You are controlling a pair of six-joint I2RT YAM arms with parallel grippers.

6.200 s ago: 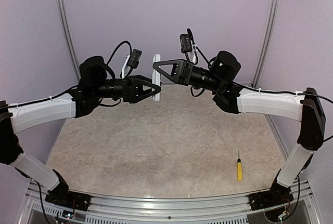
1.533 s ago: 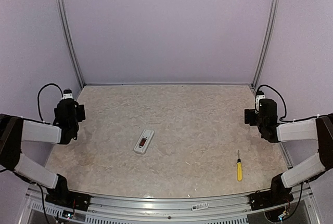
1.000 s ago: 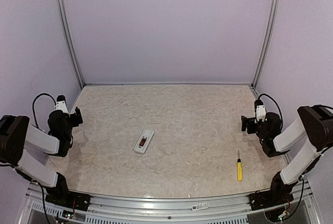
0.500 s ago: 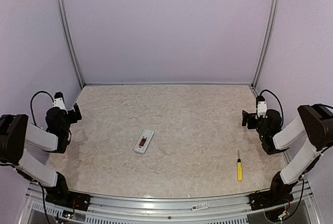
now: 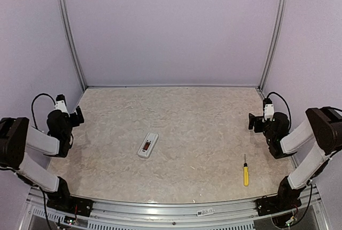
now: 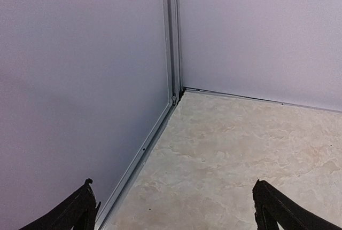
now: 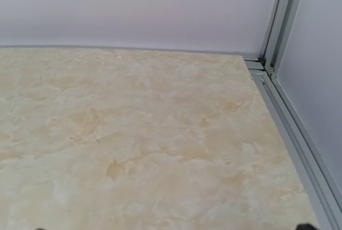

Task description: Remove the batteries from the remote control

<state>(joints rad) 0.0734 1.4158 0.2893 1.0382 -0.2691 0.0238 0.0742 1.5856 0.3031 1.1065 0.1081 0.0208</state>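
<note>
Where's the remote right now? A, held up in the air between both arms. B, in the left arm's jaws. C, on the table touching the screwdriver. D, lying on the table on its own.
D: the remote lies flat on the table, well apart from the screwdriver, with nothing touching it.

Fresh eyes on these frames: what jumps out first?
The white remote control lies alone on the table, left of centre, dark reddish recess up, untouched. A yellow-handled screwdriver lies near the front right. The left pincer and right pincer sit far off at the table's side edges, both open and empty.
</note>
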